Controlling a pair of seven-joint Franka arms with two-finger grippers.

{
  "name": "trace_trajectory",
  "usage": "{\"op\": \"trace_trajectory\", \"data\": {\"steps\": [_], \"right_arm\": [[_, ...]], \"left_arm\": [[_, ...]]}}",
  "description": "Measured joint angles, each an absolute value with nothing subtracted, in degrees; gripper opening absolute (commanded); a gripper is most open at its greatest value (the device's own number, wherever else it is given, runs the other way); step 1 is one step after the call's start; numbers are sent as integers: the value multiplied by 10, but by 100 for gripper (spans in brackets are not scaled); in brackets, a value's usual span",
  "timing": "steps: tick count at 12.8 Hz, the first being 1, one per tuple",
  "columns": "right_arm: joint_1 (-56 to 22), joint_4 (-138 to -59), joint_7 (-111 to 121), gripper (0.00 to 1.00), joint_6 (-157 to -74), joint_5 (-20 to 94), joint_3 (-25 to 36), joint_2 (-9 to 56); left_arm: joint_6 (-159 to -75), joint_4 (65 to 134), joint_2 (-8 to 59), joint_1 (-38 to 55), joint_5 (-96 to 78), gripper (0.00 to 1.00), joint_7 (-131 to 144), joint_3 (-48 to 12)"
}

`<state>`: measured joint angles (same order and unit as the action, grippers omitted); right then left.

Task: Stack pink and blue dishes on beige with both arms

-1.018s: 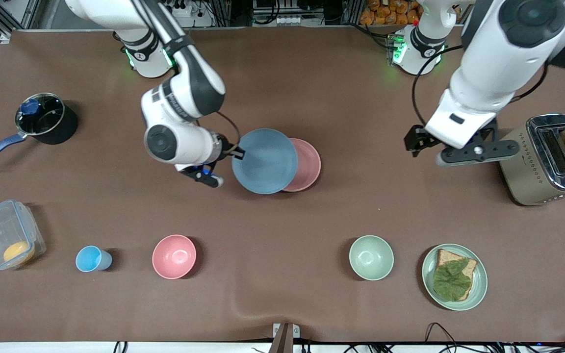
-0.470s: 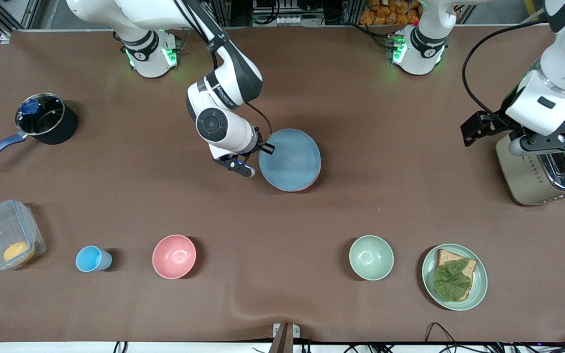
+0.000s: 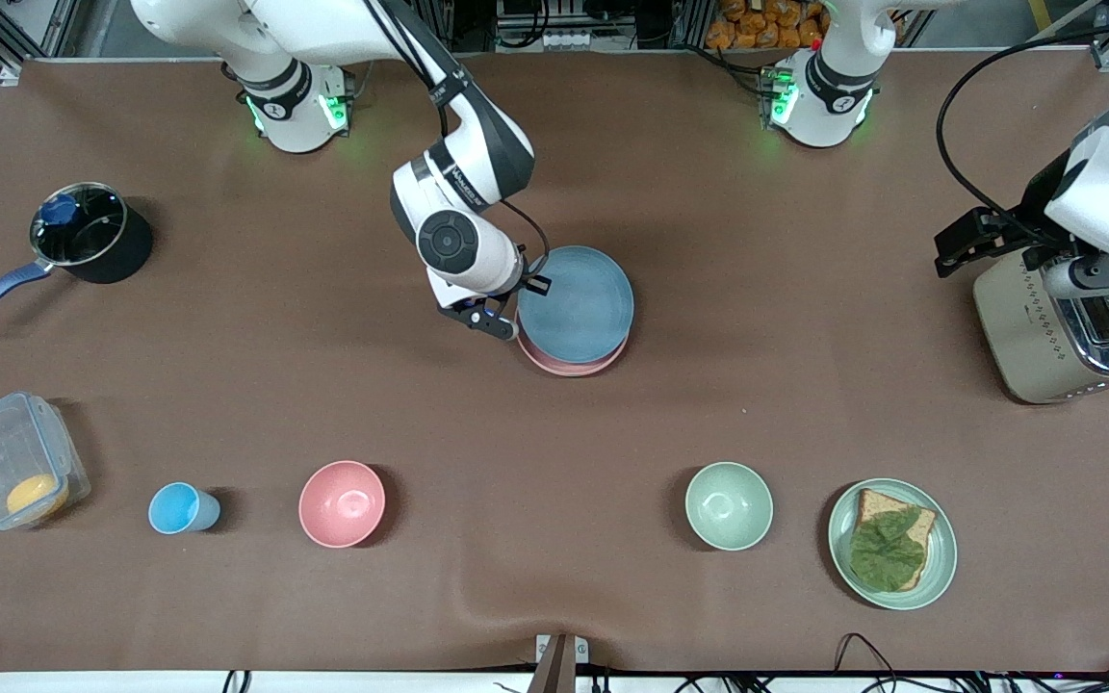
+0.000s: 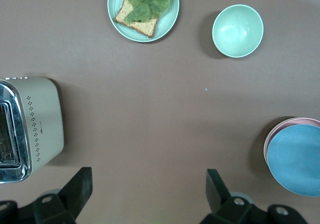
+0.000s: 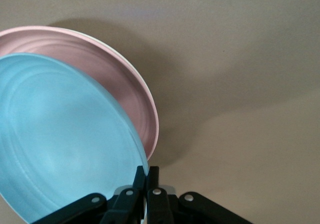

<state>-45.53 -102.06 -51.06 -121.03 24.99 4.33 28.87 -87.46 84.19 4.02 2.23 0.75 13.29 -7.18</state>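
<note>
I pinch the rim of one blue plate [image 3: 576, 302] in my right gripper [image 3: 517, 289], over one pink plate [image 3: 569, 364] at mid-table. My right wrist view shows a pale edge [image 5: 141, 82] under the pink. My left gripper [image 4: 148, 194] hangs spread beside one toaster [image 3: 1060, 320]. Two bowls [image 3: 342, 502] [image 3: 729, 505], one cup [image 3: 179, 507].

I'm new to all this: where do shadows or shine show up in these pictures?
Front view: green lights glow at both arm bases; the toaster top gleams. Right wrist view: the blue plate and pink plate cast a soft dark shadow on the cloth. Left wrist view: a shadow edges the green bowl.
</note>
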Motion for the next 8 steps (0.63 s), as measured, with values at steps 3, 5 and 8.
{"op": "trace_trajectory", "data": {"steps": [3, 5, 8], "right_arm": [[-455, -1021, -511, 18, -1212, 247, 47, 290], [-455, -1021, -516, 72, -1222, 247, 48, 297], [-455, -1015, -534, 100, -1238, 247, 49, 304]], "left_arm": [[-869, 842, 38, 23, 7, 100, 133, -72], [-862, 842, 36, 24, 7, 100, 133, -72], [-860, 842, 34, 24, 7, 100, 133, -72]]}}
